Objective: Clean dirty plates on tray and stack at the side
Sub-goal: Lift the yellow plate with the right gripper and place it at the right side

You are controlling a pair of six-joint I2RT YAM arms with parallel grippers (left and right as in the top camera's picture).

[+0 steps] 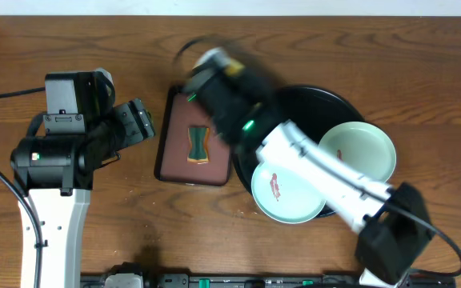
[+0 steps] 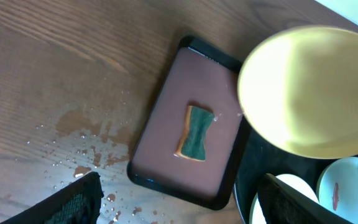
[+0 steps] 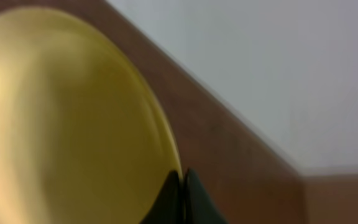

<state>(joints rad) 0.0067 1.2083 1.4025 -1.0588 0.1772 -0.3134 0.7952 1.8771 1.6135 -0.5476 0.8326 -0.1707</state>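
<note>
The right gripper (image 3: 180, 186) was clenched on the rim of the yellow plate (image 3: 61, 124), held aloft. Below it, two green plates (image 1: 282, 200) lay on the black tray (image 1: 326, 98). The left gripper (image 1: 140, 120) hung released, with the brown tray (image 2: 166, 155) and sponge (image 2: 196, 132) just ahead.

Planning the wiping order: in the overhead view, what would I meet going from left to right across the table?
In order: left arm → brown tray holding the sponge → smeared mint plate → another smeared mint plate.
</note>
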